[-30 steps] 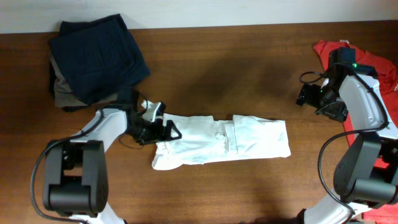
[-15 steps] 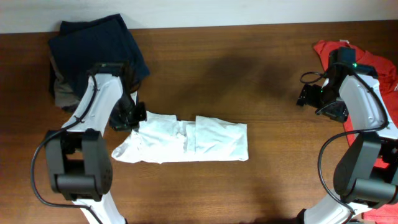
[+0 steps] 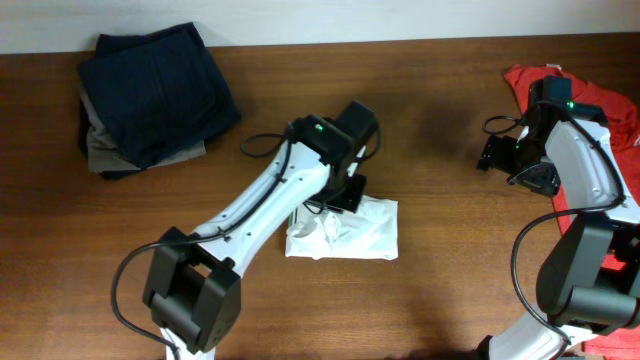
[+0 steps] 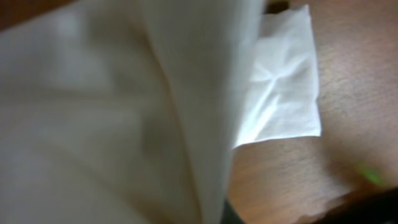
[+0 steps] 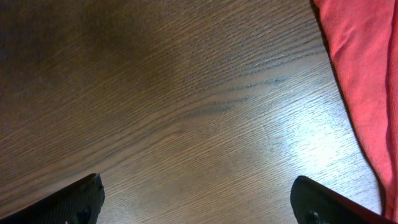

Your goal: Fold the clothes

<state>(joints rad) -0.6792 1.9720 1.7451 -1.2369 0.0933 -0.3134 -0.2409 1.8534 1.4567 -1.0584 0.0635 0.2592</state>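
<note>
White T-shirt [image 3: 352, 230] lies at the middle of the table [image 3: 440, 90], long axis left-right, under the left gripper [image 3: 338, 198], which pinches a raised fold (fingers hidden by cloth). The right gripper [image 5: 200, 200], spread wide, hangs well apart.

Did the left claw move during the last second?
Yes. The left gripper swung right across the table, away from the navy pile, pulling one end of the white shirt with it.

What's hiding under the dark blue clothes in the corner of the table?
A grey-brown garment pokes out below the dark blue garment, along its left and lower edges. Most of it is covered, so anything further underneath cannot be seen.
</note>
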